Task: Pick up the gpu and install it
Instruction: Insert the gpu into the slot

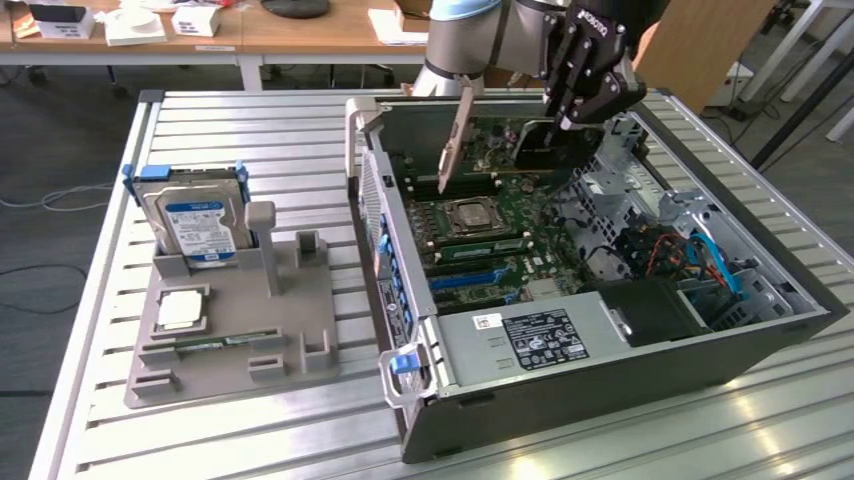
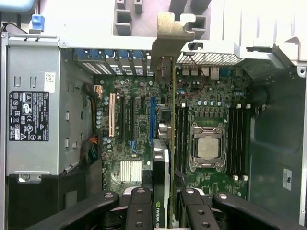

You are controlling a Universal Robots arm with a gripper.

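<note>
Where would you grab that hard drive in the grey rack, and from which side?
I'd pinch the hard drive near its top edge, across its flat faces, coming from above: it stands on end in the grey rack, leaving its upper part free.

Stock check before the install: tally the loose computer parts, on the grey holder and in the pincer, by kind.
Hard drive: 1
Processor chip: 1
Memory stick: 1
Graphics card, held in the pincer: 1
Total: 4
</note>
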